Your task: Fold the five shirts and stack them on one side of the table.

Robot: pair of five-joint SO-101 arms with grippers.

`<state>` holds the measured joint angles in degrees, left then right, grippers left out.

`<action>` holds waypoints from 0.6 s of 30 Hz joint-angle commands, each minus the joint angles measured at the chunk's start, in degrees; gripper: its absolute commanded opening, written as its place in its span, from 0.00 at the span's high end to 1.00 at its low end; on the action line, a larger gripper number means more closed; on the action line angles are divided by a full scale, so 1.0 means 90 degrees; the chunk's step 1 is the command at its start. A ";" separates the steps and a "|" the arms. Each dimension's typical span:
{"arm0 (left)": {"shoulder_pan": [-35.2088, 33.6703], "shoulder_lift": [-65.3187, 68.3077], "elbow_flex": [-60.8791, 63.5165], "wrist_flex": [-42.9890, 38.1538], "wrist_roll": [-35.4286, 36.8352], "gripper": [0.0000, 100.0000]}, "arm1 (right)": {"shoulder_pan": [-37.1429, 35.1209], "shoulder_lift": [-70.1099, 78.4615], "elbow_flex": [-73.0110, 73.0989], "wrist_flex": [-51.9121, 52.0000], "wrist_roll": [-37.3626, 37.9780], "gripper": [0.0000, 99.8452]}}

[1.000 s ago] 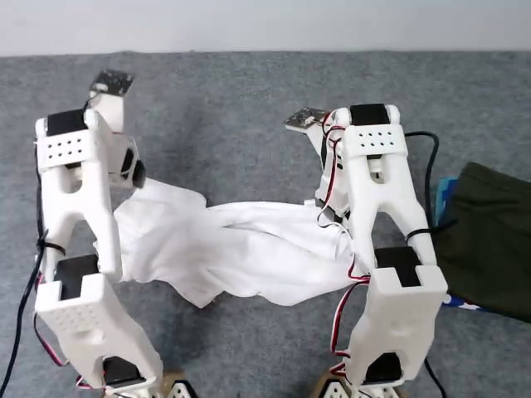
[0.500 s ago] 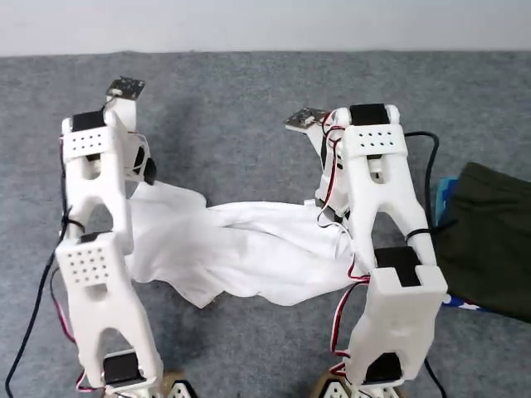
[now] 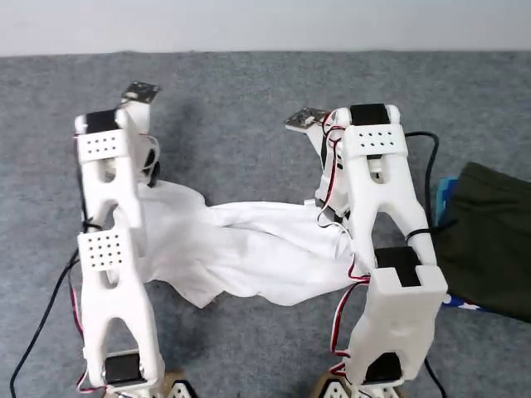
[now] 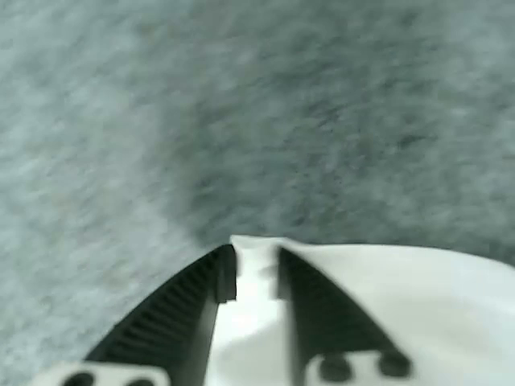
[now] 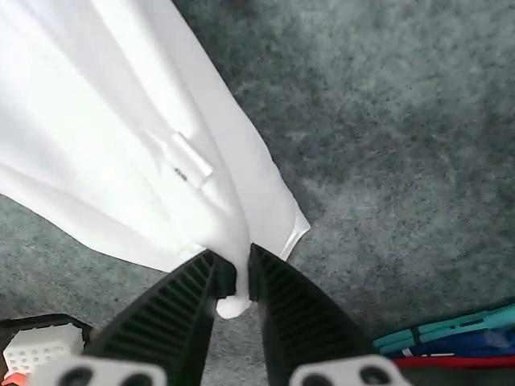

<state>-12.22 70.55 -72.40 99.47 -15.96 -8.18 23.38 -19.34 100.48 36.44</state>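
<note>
White shirt [image 3: 249, 253] is lying crumpled and spread sideways on the grey table [image 3: 249, 99], stretching between the two arms in the high view. Its left end is reaching under the left arm [image 3: 112, 240], and its right end is running under the right arm [image 3: 382, 199]. Folds and creases are crossing its middle, and its near edge is making loose waves.

The left pincer [image 4: 256, 273] is gripping the white shirt. In the left wrist view its two dark fingers are clamping a peak of white cloth, which is poking out just past the fingertips, with the grey table beyond it. More of the cloth is spreading out to one side of the fingers.

The right pincer [image 5: 233, 277] is also gripping the white shirt. In the right wrist view its fingers are pinching a bunched fold near a corner of the cloth, and a small lump of it is bulging between them. From the pinch the cloth is fanning away over the table, and a small white tag [image 5: 191, 165] is sitting on it.

A dark green shirt [image 3: 489, 240] is lying at the right edge of the table, just beside the right arm and apart from the white shirt. It is resting on some blue and teal cloth [image 3: 445, 192], whose edges are peeking out on the side toward the arm.
</note>
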 commanded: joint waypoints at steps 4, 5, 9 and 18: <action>0.0313 -0.0274 -0.0132 0.0137 -0.0391 0.99 | 0.0142 -0.0640 -0.0068 0.0259 0.0049 0.99; 0.0332 -0.0440 -0.0122 0.0137 -0.0391 0.99 | 0.0171 -0.0747 -0.0068 0.0249 0.0059 0.99; 0.0352 -0.1377 -0.0112 0.0137 -0.0352 0.99 | 0.0269 -0.1284 -0.0068 0.0249 0.0068 0.99; 0.0361 -0.3956 -0.0142 0.0098 0.0098 0.99 | 0.0698 -0.2720 -0.0078 0.0024 0.0469 0.99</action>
<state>-9.41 46.11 -72.31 99.47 -16.04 -4.04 5.80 -19.34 100.48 39.34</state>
